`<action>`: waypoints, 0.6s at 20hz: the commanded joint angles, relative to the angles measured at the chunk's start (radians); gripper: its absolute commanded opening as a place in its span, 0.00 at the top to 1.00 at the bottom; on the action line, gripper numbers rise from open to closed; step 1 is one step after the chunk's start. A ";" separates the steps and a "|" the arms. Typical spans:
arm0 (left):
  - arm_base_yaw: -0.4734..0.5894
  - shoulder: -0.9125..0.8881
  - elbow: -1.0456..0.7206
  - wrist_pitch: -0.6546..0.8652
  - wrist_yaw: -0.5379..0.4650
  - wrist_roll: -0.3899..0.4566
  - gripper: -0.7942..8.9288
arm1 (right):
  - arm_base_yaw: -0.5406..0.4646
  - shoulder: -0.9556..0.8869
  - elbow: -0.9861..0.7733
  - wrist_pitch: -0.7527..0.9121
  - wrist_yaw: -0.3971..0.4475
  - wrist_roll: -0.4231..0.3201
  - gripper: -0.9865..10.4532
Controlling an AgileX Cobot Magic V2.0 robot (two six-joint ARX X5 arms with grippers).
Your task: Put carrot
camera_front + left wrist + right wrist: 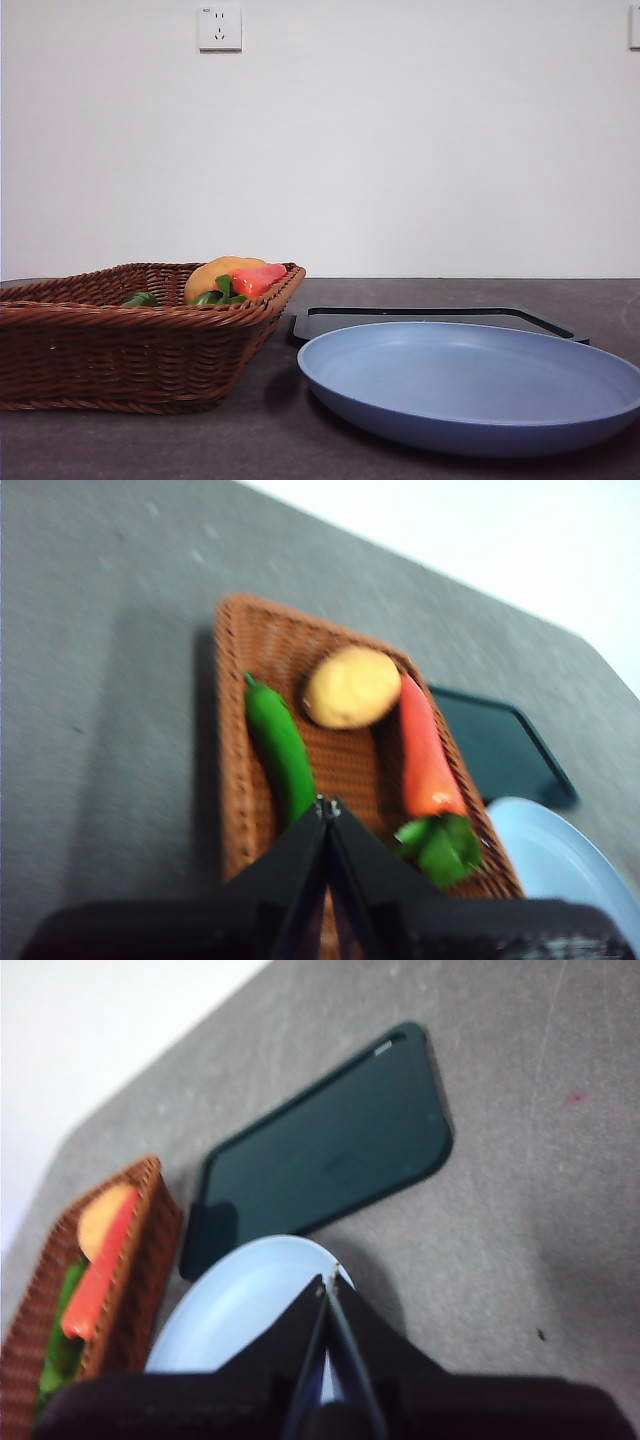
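The orange-red carrot with dark green leaves lies in the brown wicker basket, beside a tan potato and a green pepper. It also shows in the front view and in the right wrist view. My left gripper is shut and empty, high above the basket. My right gripper is shut and empty, high above the blue plate. Neither gripper shows in the front view.
The basket stands at the left of the grey table. The blue plate lies at the front right, with a flat black tray just behind it. A white wall rises behind the table.
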 commanded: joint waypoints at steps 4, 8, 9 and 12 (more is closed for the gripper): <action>-0.001 0.217 0.124 0.001 0.150 0.137 0.91 | 0.001 0.172 0.164 -0.129 -0.002 -0.166 0.91; -0.045 0.411 0.274 -0.113 0.251 0.220 0.91 | 0.001 0.347 0.321 -0.288 -0.003 -0.248 0.91; -0.065 0.454 0.309 -0.150 0.272 0.247 0.91 | 0.001 0.389 0.353 -0.318 -0.014 -0.277 0.91; -0.111 0.544 0.375 -0.185 0.322 0.264 0.91 | 0.001 0.498 0.407 -0.367 -0.081 -0.340 0.91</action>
